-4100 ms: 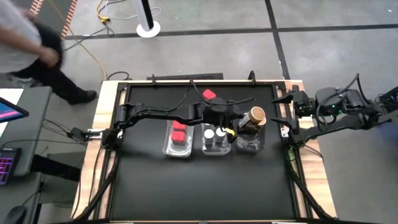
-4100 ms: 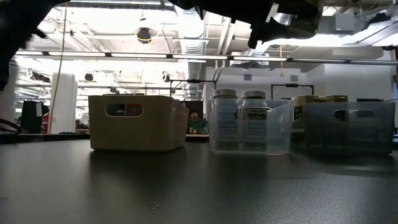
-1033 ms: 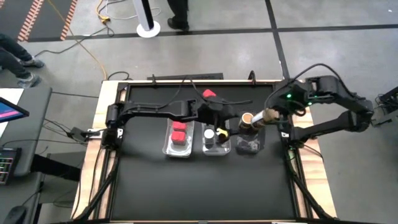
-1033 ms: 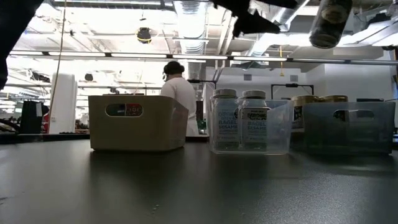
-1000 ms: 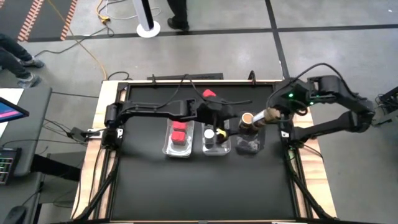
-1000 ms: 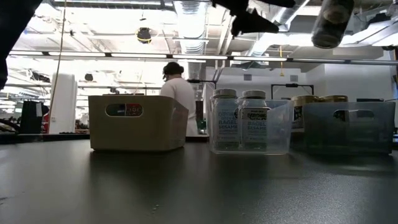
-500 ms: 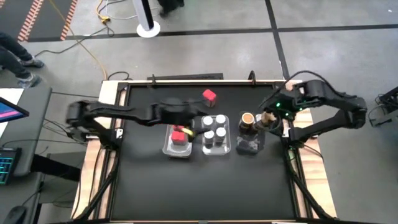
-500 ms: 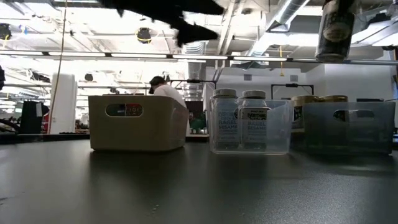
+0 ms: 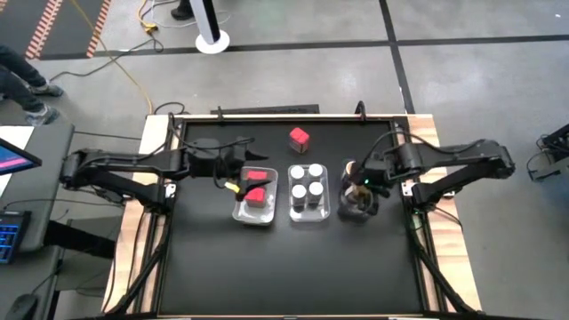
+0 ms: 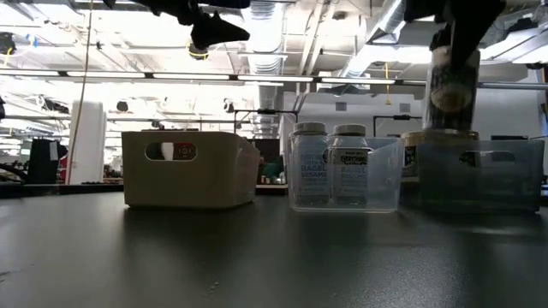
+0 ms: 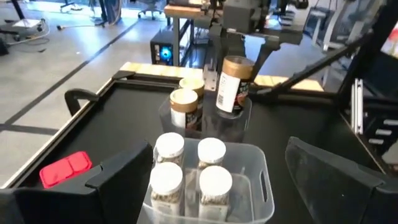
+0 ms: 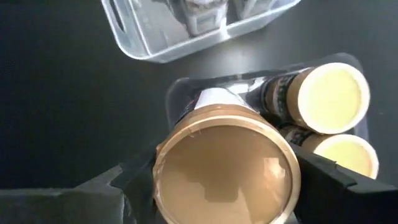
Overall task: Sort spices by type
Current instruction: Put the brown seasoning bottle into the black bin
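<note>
From above, the right hand (image 9: 363,180) has come down over the rightmost tray (image 9: 356,213) with a tan-lidded jar (image 9: 350,169) clamped between its fingers; half a second ago that jar hung higher, so the drop into the tray looks nearly done. The left hand (image 9: 233,185) has pulled back from the middle of the bench (image 9: 284,267) and now hovers by the red boxes (image 9: 256,188) in the left tray (image 9: 252,216), while four white-lidded jars (image 9: 308,182) fill the middle tray (image 9: 308,213). One red box (image 9: 299,137) sits loose toward the far edge, well apart from the trays, so that kind is probably the last left to sort. In the low view the held jar (image 10: 452,81) hangs upright just above the grey tray (image 10: 479,175), its base close to the rim, though I cannot tell whether it touches the jars already inside. The bench top is dark and matte; behind it lies a bright workshop with ceiling lights, and the person who stood there a second ago has moved aside. The left wrist view shows the left hand's fingers (image 11: 118,177) spread wide with nothing between them, the white-lidded jars (image 11: 189,165) just ahead, the held jar (image 11: 234,84) beyond, and two tan-lidded jars (image 11: 186,99) beside it in their tray. The right wrist view looks straight down on the clamped jar's lid (image 12: 225,165), with two more tan lids (image 12: 329,102) beneath in the tray.
</note>
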Robot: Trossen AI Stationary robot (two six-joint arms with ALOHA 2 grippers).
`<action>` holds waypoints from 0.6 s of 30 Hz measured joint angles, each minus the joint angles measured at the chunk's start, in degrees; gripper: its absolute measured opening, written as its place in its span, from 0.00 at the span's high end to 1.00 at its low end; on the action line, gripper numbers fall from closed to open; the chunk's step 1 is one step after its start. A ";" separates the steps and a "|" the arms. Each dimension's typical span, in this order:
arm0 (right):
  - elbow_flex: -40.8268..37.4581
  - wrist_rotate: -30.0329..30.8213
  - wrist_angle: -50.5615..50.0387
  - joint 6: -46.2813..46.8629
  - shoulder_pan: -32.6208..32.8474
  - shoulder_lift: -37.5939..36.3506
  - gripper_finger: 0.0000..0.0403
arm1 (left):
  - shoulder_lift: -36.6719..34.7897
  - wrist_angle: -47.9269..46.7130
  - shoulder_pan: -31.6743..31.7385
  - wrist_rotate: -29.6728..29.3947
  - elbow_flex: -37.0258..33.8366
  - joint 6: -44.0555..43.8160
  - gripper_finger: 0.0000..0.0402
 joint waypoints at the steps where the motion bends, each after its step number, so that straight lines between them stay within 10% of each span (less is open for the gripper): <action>1: -1.18 -0.01 1.09 0.33 0.01 0.01 0.25 | -0.20 -0.61 0.00 0.02 0.00 0.35 0.12; 18: -13.17 -0.11 13.32 -6.83 -3.73 0.65 0.25 | 0.61 -2.02 0.02 -2.44 -0.02 0.40 0.12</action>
